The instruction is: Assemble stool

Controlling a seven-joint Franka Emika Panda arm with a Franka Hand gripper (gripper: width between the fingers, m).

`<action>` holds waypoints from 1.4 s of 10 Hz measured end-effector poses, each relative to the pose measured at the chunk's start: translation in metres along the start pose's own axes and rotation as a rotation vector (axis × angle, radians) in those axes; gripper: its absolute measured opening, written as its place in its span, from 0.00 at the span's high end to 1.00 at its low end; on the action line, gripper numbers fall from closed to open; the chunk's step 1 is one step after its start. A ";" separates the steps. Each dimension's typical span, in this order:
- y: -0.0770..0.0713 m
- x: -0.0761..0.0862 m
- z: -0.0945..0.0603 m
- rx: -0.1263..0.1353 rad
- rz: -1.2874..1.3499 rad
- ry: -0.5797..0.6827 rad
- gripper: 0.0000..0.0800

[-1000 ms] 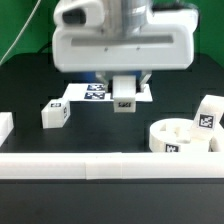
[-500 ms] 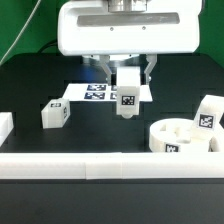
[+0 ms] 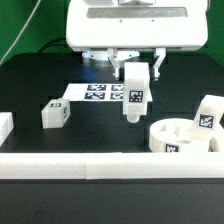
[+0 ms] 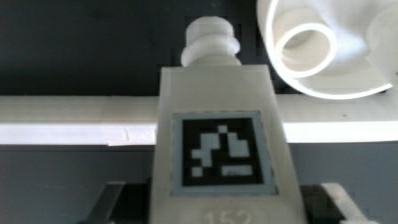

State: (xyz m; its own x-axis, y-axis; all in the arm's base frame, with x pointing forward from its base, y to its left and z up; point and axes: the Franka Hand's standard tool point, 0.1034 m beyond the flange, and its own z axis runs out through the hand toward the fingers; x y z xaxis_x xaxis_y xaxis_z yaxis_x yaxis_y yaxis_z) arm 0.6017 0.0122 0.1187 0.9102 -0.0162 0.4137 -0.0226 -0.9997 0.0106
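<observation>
My gripper (image 3: 135, 68) is shut on a white stool leg (image 3: 135, 92) and holds it upright above the black table, its tag facing the camera. In the wrist view the leg (image 4: 217, 120) fills the middle, its threaded tip pointing up the picture, left of the round seat (image 4: 329, 45). The seat (image 3: 182, 136) lies at the exterior view's right, near the front rail, holes up. A second leg (image 3: 55, 114) lies at the left. A third leg (image 3: 211, 113) stands in the seat at the right edge.
The marker board (image 3: 98, 94) lies flat behind the held leg. A long white border rail (image 3: 100, 164) runs along the front, also in the wrist view (image 4: 71, 120). A white block (image 3: 4, 126) sits at the left edge.
My gripper has lifted the leg a little higher and carried it to the exterior view's right, toward the seat. The other parts have not moved.
</observation>
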 end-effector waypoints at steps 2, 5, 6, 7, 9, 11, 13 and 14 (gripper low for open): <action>-0.017 0.000 0.001 0.016 0.020 0.006 0.58; -0.031 0.001 0.001 0.023 -0.002 0.035 0.58; -0.032 0.000 0.002 0.024 -0.003 0.034 0.58; -0.032 0.006 0.000 0.019 -0.004 0.109 0.58; -0.053 0.002 0.005 0.034 -0.024 0.202 0.58; -0.052 0.004 0.005 0.032 -0.026 0.203 0.58; -0.052 0.002 0.006 0.032 -0.025 0.200 0.58; -0.054 0.000 0.008 0.032 -0.026 0.196 0.58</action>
State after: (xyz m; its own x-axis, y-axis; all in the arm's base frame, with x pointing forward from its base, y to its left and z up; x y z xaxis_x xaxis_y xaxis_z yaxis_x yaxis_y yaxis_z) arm 0.6067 0.0655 0.1107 0.8125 0.0108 0.5829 0.0162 -0.9999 -0.0040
